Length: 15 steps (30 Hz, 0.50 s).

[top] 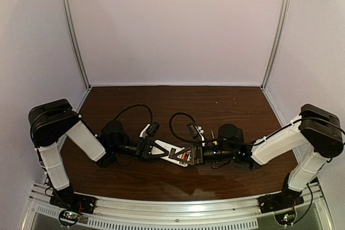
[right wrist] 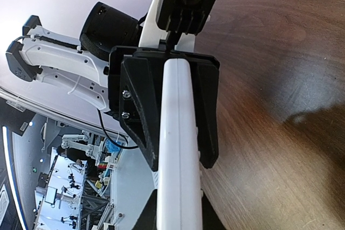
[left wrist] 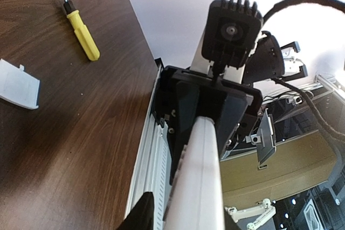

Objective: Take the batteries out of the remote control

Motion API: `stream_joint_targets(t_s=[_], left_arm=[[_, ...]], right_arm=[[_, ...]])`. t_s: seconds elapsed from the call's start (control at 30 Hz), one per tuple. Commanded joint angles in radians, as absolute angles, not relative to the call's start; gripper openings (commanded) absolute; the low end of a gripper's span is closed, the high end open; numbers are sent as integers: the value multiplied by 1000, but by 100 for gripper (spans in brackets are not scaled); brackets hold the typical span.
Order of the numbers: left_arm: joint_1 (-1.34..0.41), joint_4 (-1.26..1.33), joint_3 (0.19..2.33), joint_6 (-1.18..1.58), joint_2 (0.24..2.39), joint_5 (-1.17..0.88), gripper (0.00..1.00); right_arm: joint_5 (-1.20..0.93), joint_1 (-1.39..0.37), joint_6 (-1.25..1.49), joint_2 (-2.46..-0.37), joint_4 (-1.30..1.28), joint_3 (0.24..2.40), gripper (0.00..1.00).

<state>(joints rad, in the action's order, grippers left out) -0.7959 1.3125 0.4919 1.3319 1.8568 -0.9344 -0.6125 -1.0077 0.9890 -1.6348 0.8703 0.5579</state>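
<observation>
Spanning the gap between the two arms, the remote control [right wrist: 175,187] lies with its long axis running left to right, one end in each end effector. It looks lifted just clear of the surface [top: 226,106]. The left end effector [right wrist: 173,133] clasps its end with both jaws against the bar's sides and no gap showing. The right end effector [left wrist: 205,133] is clamped shut on the opposite end. An orange-toned battery [top: 184,158] shows in the remote just beside the right end effector, so that arm is much the nearer. I cannot make out the dark battery. With both ends held, one side probably has to let go before anything comes out. Farther off on the surface lie a yellow-handled screwdriver [left wrist: 81,32] and a white cover piece [left wrist: 19,84].
</observation>
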Motion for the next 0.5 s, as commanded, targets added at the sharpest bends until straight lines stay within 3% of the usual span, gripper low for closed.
stream_joint_targets(t_s=[0.0, 0.23, 0.37, 0.47], left_arm=[[-781, 1654, 477, 1338, 1836, -919, 30], [-778, 1659, 474, 1338, 1836, -918, 17], [-775, 1660, 473, 1338, 1836, -917, 3], [-774, 1660, 470, 1339, 1836, -914, 0]], right_arm=[[-619, -1019, 999, -1653, 948, 592, 0], [-614, -1019, 997, -1658, 933, 594, 0], [-608, -1019, 994, -1667, 925, 597, 2], [-588, -1020, 973, -1660, 869, 607, 25]])
